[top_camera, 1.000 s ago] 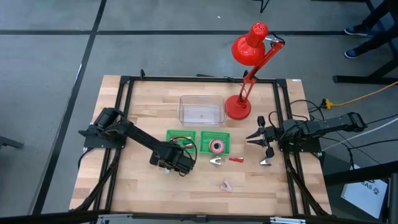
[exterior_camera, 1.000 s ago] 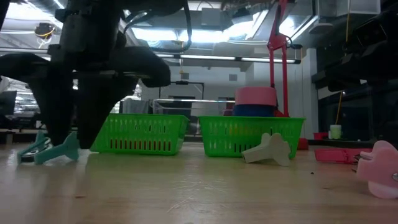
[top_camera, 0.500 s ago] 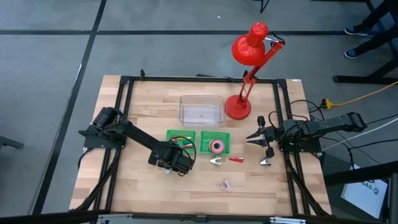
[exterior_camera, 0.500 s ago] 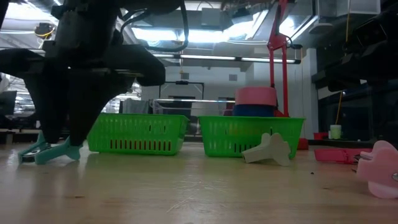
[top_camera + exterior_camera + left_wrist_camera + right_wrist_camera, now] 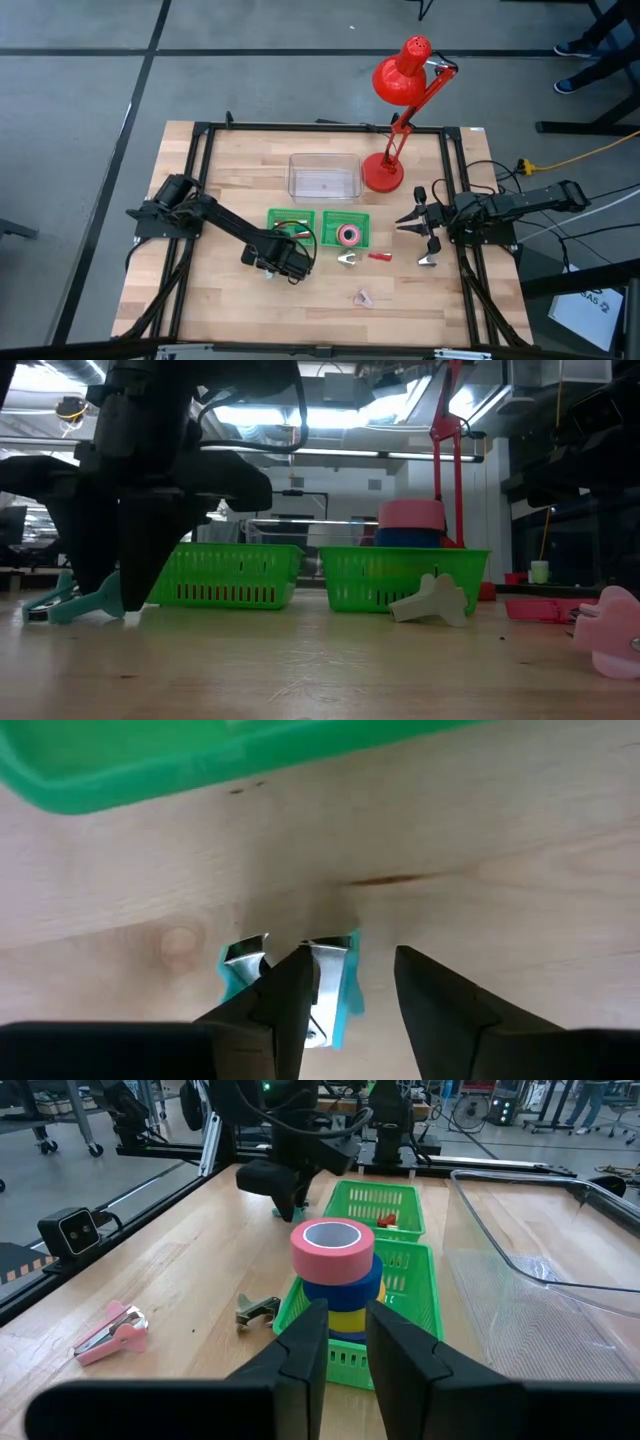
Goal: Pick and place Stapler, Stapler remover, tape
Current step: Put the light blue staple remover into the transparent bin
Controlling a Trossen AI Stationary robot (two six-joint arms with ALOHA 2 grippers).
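The left tool [image 5: 272, 264] is low over the counter [image 5: 230, 310], near its middle and just in front of the left green basket [image 5: 290, 222]. Its fingers [image 5: 285, 1000] are spread apart, and a teal stapler remover [image 5: 325, 985] lies on the wood right by them; one finger covers part of it, and I cannot tell if it touches. The basket's green wall is close behind the left tool, so there is little room that way, but the wood toward the front edge of the counter is bare and open. The right green basket [image 5: 345, 230] sits next to the left one and holds the tape [image 5: 335, 1280], a stack of rolls with pink on top, then blue, then yellow. Just in front of that basket lie a pale stapler remover [image 5: 347, 260] and a small red thing [image 5: 379, 256]. A pink stapler [image 5: 362, 296] remover lies alone nearer the front edge, with bare wood all around it. A clear tray [image 5: 323, 175] and a red lamp [image 5: 400, 90] stand toward the back edge. The right tool [image 5: 412, 222] waits at the right edge of the counter, fingers a little apart and holding nothing.
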